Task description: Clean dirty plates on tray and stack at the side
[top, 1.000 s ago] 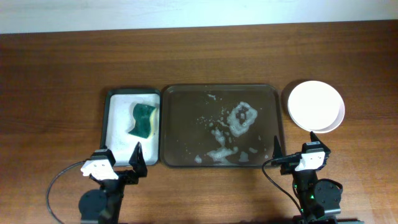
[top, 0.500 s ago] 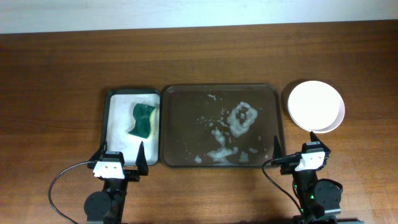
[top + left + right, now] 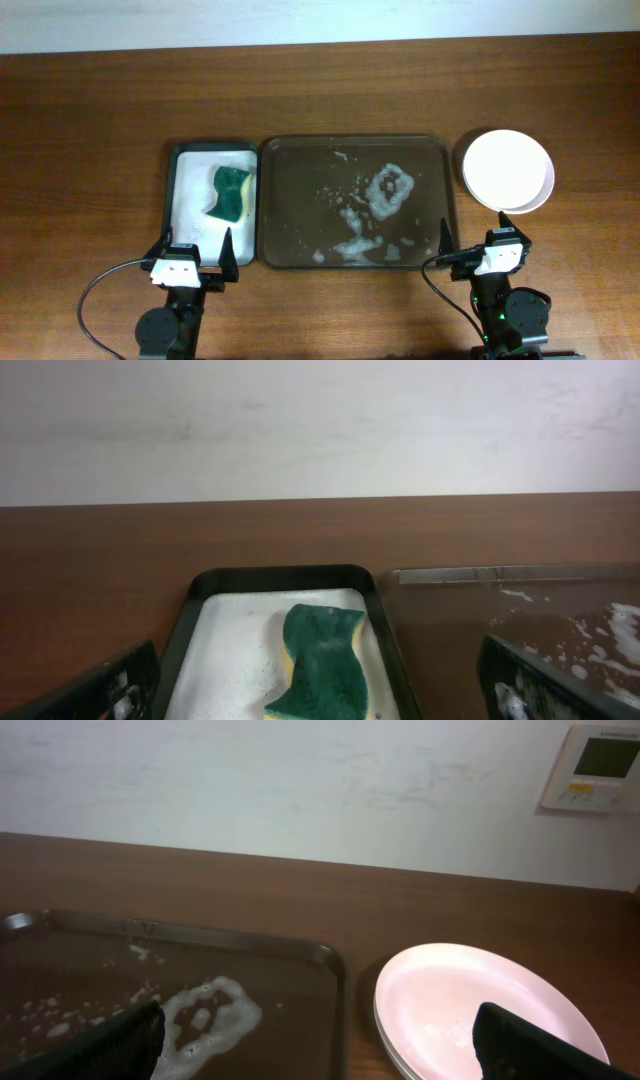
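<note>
The plates [image 3: 507, 170] sit stacked on the table right of the tray; the top one is pinkish white with no smear, also in the right wrist view [image 3: 485, 1012]. The dark brown tray [image 3: 290, 170] holds only patches of white foam and shows in the right wrist view [image 3: 300, 960] and the left wrist view [image 3: 440, 575]. My left gripper [image 3: 196, 257] is open and empty at the near edge of the small black tray [image 3: 172, 190]. My right gripper [image 3: 478, 238] is open and empty, near the brown tray's front right corner.
The small black tray with white foam holds a green sponge [image 3: 229, 193], seen also in the left wrist view [image 3: 320, 670]. Cables run from both grippers back along the arms at the table's front edge. A wall with a white control panel [image 3: 600, 765] stands behind the table.
The left arm has swung a little from angled to straight, its gripper now squared on the small black tray. The right arm has not moved.
</note>
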